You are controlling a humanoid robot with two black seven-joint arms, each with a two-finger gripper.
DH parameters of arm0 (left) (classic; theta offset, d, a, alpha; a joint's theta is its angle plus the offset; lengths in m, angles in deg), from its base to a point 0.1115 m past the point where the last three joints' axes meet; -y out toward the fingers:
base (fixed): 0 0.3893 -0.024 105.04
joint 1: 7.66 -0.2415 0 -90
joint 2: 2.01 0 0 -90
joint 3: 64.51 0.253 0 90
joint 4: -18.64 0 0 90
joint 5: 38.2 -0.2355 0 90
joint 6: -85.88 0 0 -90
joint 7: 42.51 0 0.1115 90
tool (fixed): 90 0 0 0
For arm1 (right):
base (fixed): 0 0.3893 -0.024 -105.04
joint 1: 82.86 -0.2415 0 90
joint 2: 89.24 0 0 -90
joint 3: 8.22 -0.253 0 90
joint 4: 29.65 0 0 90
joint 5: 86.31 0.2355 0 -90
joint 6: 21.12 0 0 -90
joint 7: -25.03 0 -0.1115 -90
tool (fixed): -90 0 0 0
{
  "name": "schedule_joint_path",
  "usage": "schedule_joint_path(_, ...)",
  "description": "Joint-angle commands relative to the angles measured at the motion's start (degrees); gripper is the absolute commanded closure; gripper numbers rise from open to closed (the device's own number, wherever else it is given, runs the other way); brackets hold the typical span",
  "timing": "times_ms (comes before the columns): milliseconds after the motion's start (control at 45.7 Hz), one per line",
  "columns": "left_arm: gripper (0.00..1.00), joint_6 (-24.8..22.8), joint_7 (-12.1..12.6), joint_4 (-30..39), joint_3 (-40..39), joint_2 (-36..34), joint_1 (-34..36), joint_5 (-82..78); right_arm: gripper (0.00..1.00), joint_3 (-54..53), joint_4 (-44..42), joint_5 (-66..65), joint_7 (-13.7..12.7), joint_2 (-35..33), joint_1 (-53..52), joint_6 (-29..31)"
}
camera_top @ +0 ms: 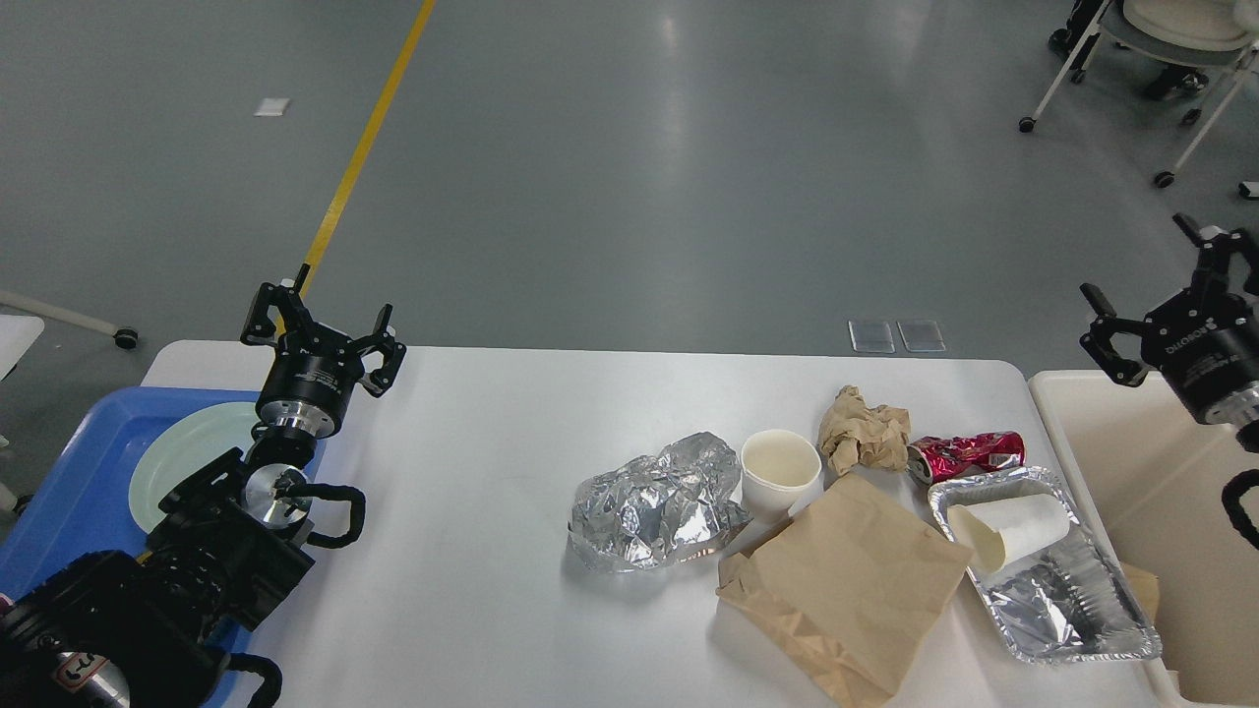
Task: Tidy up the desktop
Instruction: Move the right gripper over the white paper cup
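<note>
1. Setting: a large indoor hall of the lab or test-floor kind, not a home.
2. Floor [629, 167]: wide, bare, grey, glossy, reflecting overhead lights.
3. Yellow line [369, 147] painted across the floor, as in marked work zones.
4. Wheeled chair [1161, 49] at far right; another caster leg [69, 320] at left edge.
5. White desktop [472, 590] stands alone on open floor, staged with litter; two floor plates [897, 335] lie just beyond it.
</note>
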Motion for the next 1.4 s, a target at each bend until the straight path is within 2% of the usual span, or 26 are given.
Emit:
schedule_joint_path(0, 0.03, 0.0, 0.0, 0.0, 0.0, 0.0, 0.0, 0.0, 0.0, 16.6, 0.1, -6.1, -0.2, -4.7, -8.5, 0.1)
schedule_joint_path(131, 0.03, 0.0, 0.0, 0.0, 0.0, 0.0, 0.0, 0.0, 0.0, 33.4, 0.0, -16.4, -1.1, -4.8, -18.6, 0.1)
schedule_joint_path(197, 0.03, 0.0, 0.0, 0.0, 0.0, 0.0, 0.0, 0.0, 0.0, 40.9, 0.6, -20.6, -2.8, -4.2, -22.7, 0.0)
schedule_joint_path(241, 0.03, 0.0, 0.0, 0.0, 0.0, 0.0, 0.0, 0.0, 0.0, 45.2, 1.4, -22.1, -4.9, -3.4, -25.2, 0.1)
schedule_joint_path(306, 0.03, 0.0, 0.0, 0.0, 0.0, 0.0, 0.0, 0.0, 0.0, 50.9, 3.2, -23.2, -10.6, -1.3, -28.4, 0.1)
schedule_joint_path(416, 0.03, 0.0, 0.0, 0.0, 0.0, 0.0, 0.0, 0.0, 0.0, 59.6, 2.2, -25.4, -25.0, 5.1, -32.7, -0.4)
schedule_joint_path(459, 0.03, 0.0, 0.0, 0.0, 0.0, 0.0, 0.0, 0.0, 0.0, 62.3, 1.5, -25.2, -28.9, 7.5, -34.2, -0.6)
schedule_joint_path(481, 0.03, 0.0, 0.0, 0.0, 0.0, 0.0, 0.0, 0.0, 0.0, 63.8, 1.3, -25.1, -29.9, 8.4, -34.9, -0.8)
schedule_joint_path(634, 0.03, 0.0, 0.0, 0.0, 0.0, 0.0, 0.0, 0.0, 0.0, 73.9, 1.4, -21.0, -30.2, 12.6, -42.9, -1.0)
schedule_joint_path(809, 0.03, 0.0, 0.0, 0.0, 0.0, 0.0, 0.0, 0.0, 0.0, 90.3, 2.4, -0.1, -30.2, 17.2, -49.7, 0.6)
schedule_joint_path(919, 0.03, 0.0, 0.0, 0.0, 0.0, 0.0, 0.0, 0.0, 0.0, 100.8, 7.0, 9.6, -30.2, 19.2, -54.6, 1.1)
schedule_joint_path(1115, 0.03, 0.0, 0.0, 0.0, 0.0, 0.0, 0.0, 0.0, 0.0, 102.1, 17.3, 12.0, -30.2, 18.0, -63.7, 2.9)
schedule_joint_path(1203, 0.03, 0.0, 0.0, 0.0, 0.0, 0.0, 0.0, 0.0, 0.0, 102.0, 21.5, 12.2, -30.2, 17.8, -68.9, 5.7)
schedule_joint_path(1378, 0.03, 0.0, 0.0, 0.0, 0.0, -0.1, 0.0, 0.0, 0.0, 102.0, 24.8, 12.2, -30.2, 18.3, -78.6, 13.1)
